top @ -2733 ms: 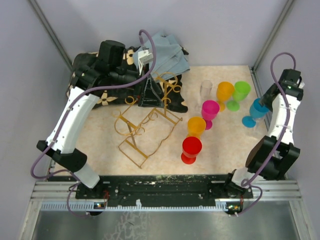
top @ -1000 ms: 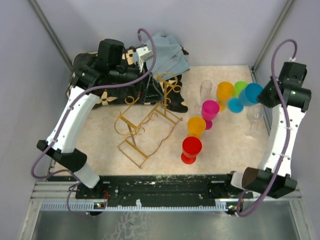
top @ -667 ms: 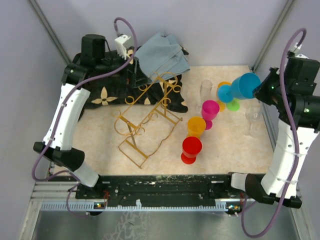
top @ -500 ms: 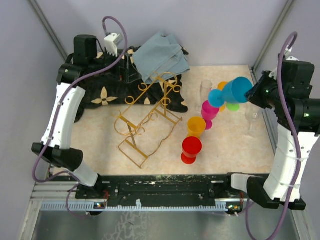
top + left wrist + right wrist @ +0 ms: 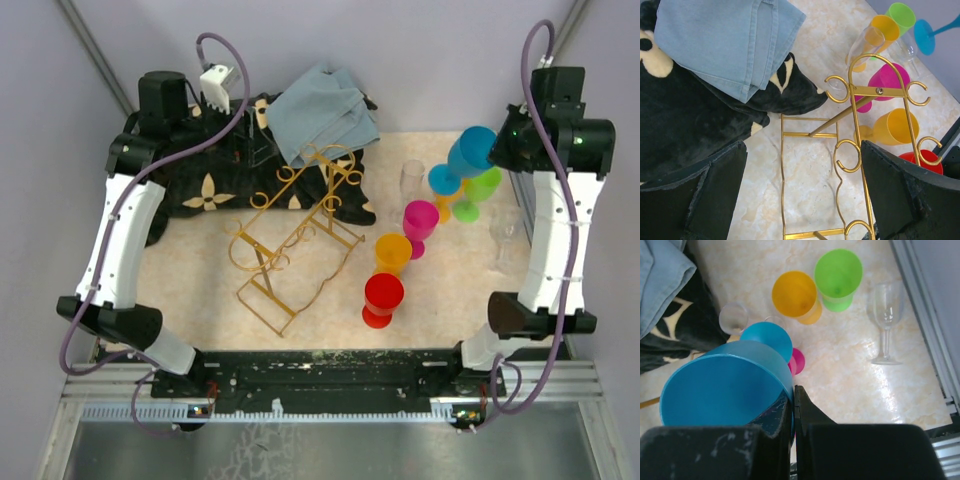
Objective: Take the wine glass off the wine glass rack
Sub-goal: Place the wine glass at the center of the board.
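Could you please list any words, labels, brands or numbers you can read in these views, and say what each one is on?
None can be read. The wine glass rack, the blue wine glass in the right fingers, the other glasses and the folded blue cloth show no writing.

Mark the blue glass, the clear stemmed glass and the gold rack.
blue glass [image 5: 720, 390]: right wrist view, inside of its bowl.
clear stemmed glass [image 5: 885, 305]: right wrist view, on its bowl.
gold rack [image 5: 880, 91]: left wrist view, on the flat crossbar.
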